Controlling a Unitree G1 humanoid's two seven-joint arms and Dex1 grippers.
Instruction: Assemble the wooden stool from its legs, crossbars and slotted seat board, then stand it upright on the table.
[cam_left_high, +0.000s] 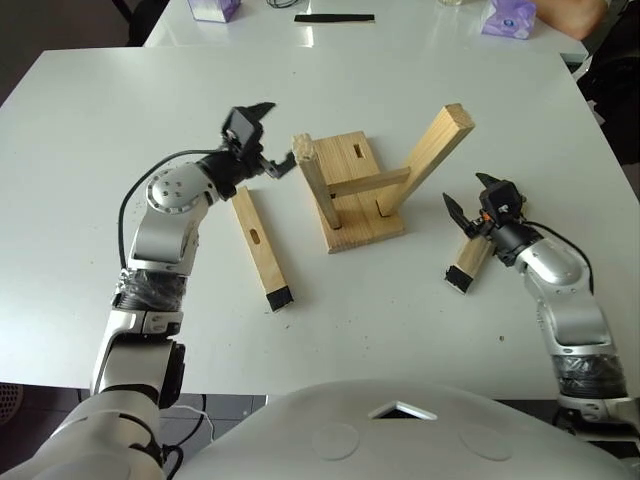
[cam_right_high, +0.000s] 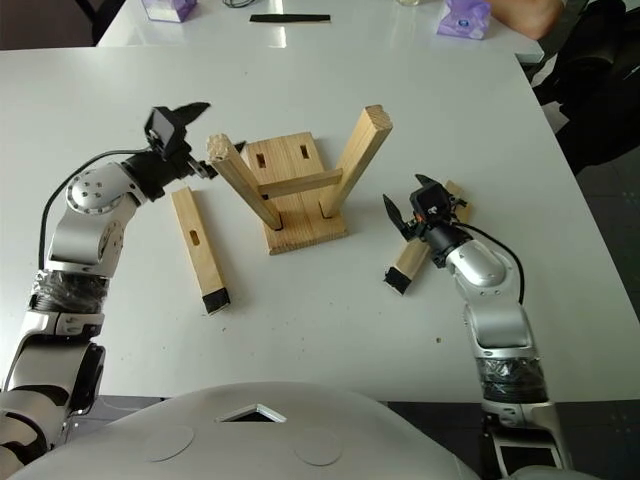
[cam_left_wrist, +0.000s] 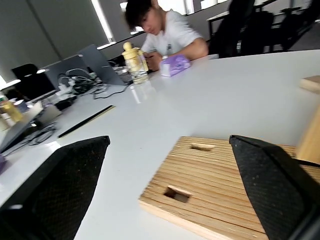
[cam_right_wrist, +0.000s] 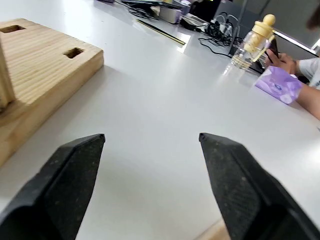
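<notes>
The slotted seat board (cam_left_high: 342, 155) lies flat mid-table. Two legs stand in it: a left leg (cam_left_high: 318, 185) and a right leg (cam_left_high: 435, 155) that leans outward. A crossbar (cam_left_high: 368, 183) joins them. My left gripper (cam_left_high: 270, 140) is open just left of the left leg's top end, and its wrist view looks over the seat board (cam_left_wrist: 220, 200) between both fingers (cam_left_wrist: 65, 190). A loose slotted leg (cam_left_high: 260, 240) lies below that gripper. My right gripper (cam_left_high: 472, 200) is open just above another loose leg (cam_left_high: 470, 262) at the right, with nothing between its fingers (cam_right_wrist: 75, 170).
A second white table behind carries a black strip (cam_left_high: 334, 18) and purple tissue packs (cam_left_high: 508, 18). A bottle (cam_left_wrist: 134, 60) and laptops stand farther off. Bare table surface lies to the left and along the front edge.
</notes>
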